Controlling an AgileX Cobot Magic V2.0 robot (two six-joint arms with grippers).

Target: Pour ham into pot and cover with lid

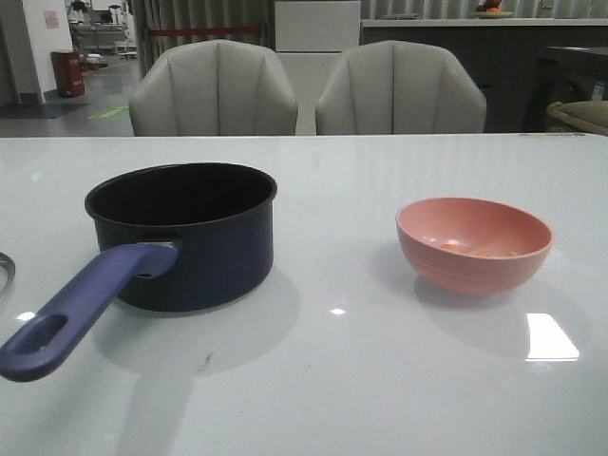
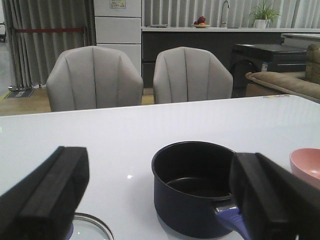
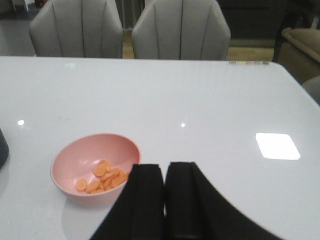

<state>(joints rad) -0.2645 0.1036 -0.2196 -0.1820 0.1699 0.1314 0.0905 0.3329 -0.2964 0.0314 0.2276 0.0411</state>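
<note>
The dark navy pot (image 1: 185, 233) stands on the left of the white table, its purple-blue handle (image 1: 81, 309) pointing to the near left; its black inside looks empty in the left wrist view (image 2: 192, 187). The ham (image 3: 102, 177), several small orange slices, lies in the pink bowl (image 1: 473, 243) on the right. The glass lid (image 2: 90, 227) lies near the table's left edge; only its rim shows in the front view (image 1: 6, 271). My left gripper (image 2: 160, 200) is open and empty, just short of the pot handle. My right gripper (image 3: 165, 172) is shut and empty, short of the bowl.
Two grey chairs (image 1: 214, 90) stand behind the table's far edge. A bright light reflection (image 1: 551, 337) lies on the table to the near right of the bowl. Neither arm shows in the front view.
</note>
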